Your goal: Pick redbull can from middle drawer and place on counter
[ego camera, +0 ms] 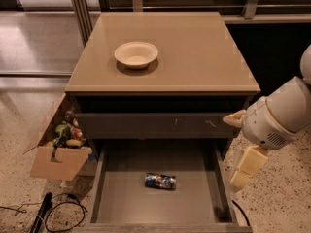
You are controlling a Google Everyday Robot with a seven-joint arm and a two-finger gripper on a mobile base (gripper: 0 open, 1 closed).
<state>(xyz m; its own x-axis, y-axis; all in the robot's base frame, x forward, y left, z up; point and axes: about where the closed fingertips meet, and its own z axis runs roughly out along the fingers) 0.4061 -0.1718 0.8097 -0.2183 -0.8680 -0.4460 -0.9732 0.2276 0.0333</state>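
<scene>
The redbull can lies on its side on the floor of the open middle drawer, near the middle. The tan counter tops the dark cabinet. My gripper hangs at the right of the cabinet, just outside the drawer's right wall and above it, to the right of the can and apart from it. It holds nothing that I can see. The white arm reaches in from the right edge.
A cream bowl stands on the counter at the left. A closed drawer front sits above the open drawer. An open cardboard box with several items stands on the speckled floor at the left, with black cables in front of it.
</scene>
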